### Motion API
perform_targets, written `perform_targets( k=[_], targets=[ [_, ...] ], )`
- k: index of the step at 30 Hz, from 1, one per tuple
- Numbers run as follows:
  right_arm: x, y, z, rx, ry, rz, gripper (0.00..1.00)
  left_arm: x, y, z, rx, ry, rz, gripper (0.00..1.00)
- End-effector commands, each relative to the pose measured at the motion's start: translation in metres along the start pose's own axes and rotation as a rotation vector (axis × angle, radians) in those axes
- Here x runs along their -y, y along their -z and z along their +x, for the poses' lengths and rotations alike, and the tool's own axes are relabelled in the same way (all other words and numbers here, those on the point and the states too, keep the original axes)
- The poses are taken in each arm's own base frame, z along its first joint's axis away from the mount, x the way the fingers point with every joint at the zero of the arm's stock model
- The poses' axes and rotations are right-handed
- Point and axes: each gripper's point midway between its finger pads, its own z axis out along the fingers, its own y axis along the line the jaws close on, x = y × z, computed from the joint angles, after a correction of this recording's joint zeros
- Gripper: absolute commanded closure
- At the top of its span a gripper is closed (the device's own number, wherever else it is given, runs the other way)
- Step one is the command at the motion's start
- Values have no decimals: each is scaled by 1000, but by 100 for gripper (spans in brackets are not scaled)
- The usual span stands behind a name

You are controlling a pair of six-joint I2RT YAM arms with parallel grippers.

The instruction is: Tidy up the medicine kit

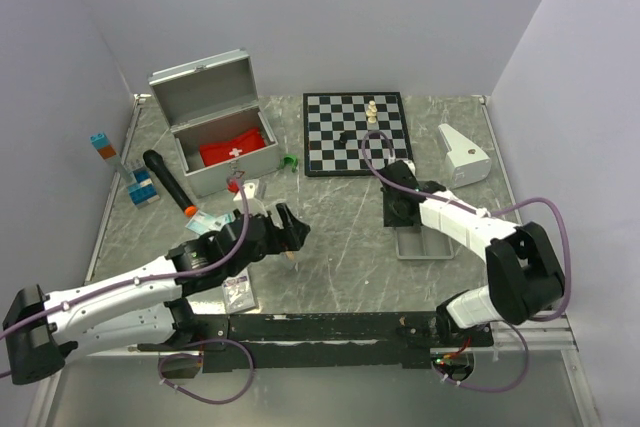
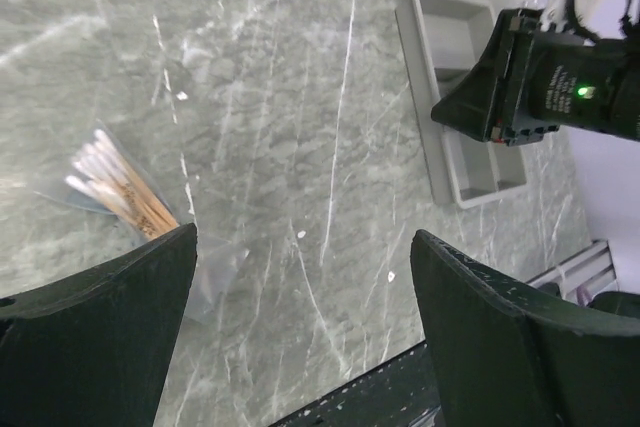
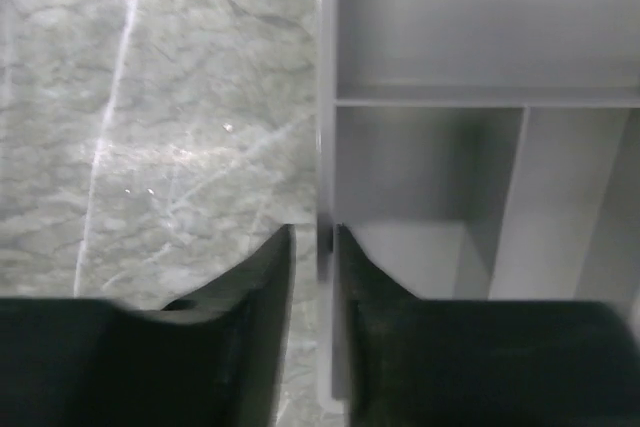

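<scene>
Kit placement first, from the top camera: the medicine kit (image 1: 205,95) stands at the far left of the table (image 1: 340,277), lid swung up, with its red pouch (image 1: 235,150) lying inside the open case. The left gripper (image 1: 290,230) hangs well short of it, nearer the arm bases and a little to the right. Its jaws are spread wide with nothing between them. The right gripper (image 1: 398,219) is farther off still, across the table to the right. It points down over the far end of a grey tray (image 1: 425,245), near the chessboard (image 1: 355,132). From here its fingers are hidden under the wrist.

The left wrist camera shows none of the kit. Its two dark fingers (image 2: 100,332) stand far apart over bare marble. A clear bag of cotton swabs (image 2: 115,192) lies beside the left finger, its lower end cut off behind it; whether they touch is hard to make out. The tray and the other arm's black gripper body sit at the upper right, partly cropped.

The right wrist camera has no kit in it either. Its fingers (image 3: 240,332) are drawn close together and straddle the tray's left wall, one on the marble side, one over a compartment. Whether they actually pinch the wall cannot be told. The tray runs off the top and right edges
</scene>
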Motion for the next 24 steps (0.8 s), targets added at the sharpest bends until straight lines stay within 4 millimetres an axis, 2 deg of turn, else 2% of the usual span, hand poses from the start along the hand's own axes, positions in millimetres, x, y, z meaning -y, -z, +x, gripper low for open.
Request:
perform_targets(
  k=[1,6,8,11,15,18,20,22,24],
  targets=[
    [-12,4,-16,8,59,-36,79,-4,13,-19,80,45,-10,9],
    [-38,9,-14,9,198,-66,93,-13,22,-25,113,54,-18,9],
    [-60,14,-11,22,278,-122,97,-17,24,-24,115,56,-23,9],
    [-78,24,-9,40,361,-132,100,-23,25,-20,111,66,-35,9],
    [-112,38,3,60,513,-246,100,-29,26,-14,104,83,-36,8],
    [-118,43,6,66,515,-238,100,-38,25,-6,91,99,-62,8],
    [-122,50,4,88,473,-271,91,-47,24,-1,80,109,-102,6],
    [-134,61,4,123,432,-351,72,-56,21,4,71,123,-157,2],
    [-152,73,4,155,405,-449,58,-64,17,9,59,123,-211,1]
  ],
)
